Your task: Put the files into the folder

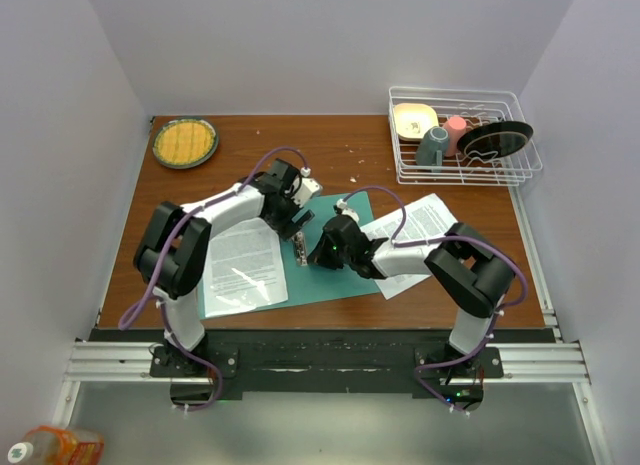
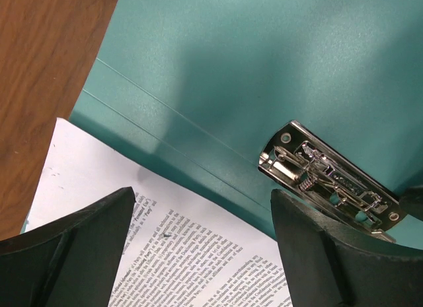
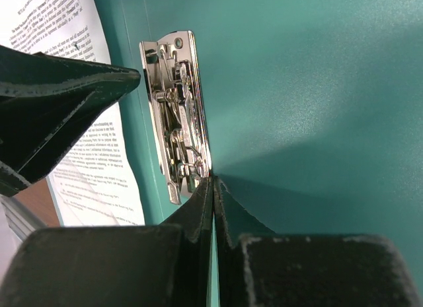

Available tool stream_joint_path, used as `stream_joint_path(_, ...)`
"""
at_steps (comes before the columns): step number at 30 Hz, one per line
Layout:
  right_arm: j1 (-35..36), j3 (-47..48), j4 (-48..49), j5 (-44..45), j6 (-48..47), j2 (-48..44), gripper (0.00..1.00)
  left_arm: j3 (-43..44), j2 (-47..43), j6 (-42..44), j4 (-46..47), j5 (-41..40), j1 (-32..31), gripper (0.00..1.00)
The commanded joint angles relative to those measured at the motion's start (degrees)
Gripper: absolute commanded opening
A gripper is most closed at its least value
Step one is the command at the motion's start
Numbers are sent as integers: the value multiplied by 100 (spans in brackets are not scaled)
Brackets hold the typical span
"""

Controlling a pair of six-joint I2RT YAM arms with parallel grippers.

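The right gripper (image 3: 213,191), pinched shut on nothing, had its tips at the folder's (image 3: 317,89) clip (image 3: 175,109). The left gripper (image 2: 201,200) hung wide open and empty, the files (image 2: 198,267) just beneath. Clamping stage, I reckoned; next, the clip lever needed raising.

From my console, the left arm (image 1: 215,217) and right arm (image 1: 410,257) look alike: white shell links between chunky black joint housings, each with a purple cable (image 1: 270,161) looping along it. Both stand on black base plates (image 1: 195,362). The left claw (image 2: 205,254) and right claw (image 3: 213,208) have matte black, wedge-shaped fingers (image 2: 73,254) with worn, scuffed edges.
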Motion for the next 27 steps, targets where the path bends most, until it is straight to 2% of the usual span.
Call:
stream_joint_path(1, -8, -452, -1376, 424, -199, 282, 0, 241, -102, -131, -90, -133, -16, 89)
stream_joint_path(10, -8, -461, -1359, 389, -252, 308, 0, -225, -7, 9, 50, -212, -192, 88)
stream_joint_path(22, 0, -611, -875, 266, -331, 405, 0, 1084, 811, -35, -80, -72, -289, 89)
stream_joint_path(24, -8, -585, -936, 258, -349, 423, 0, 1076, 750, -43, -221, 7, -289, 89)
stream_joint_path(27, -8, -558, -963, 354, -375, 423, 0, 603, 435, 9, -73, -1, -280, 89)
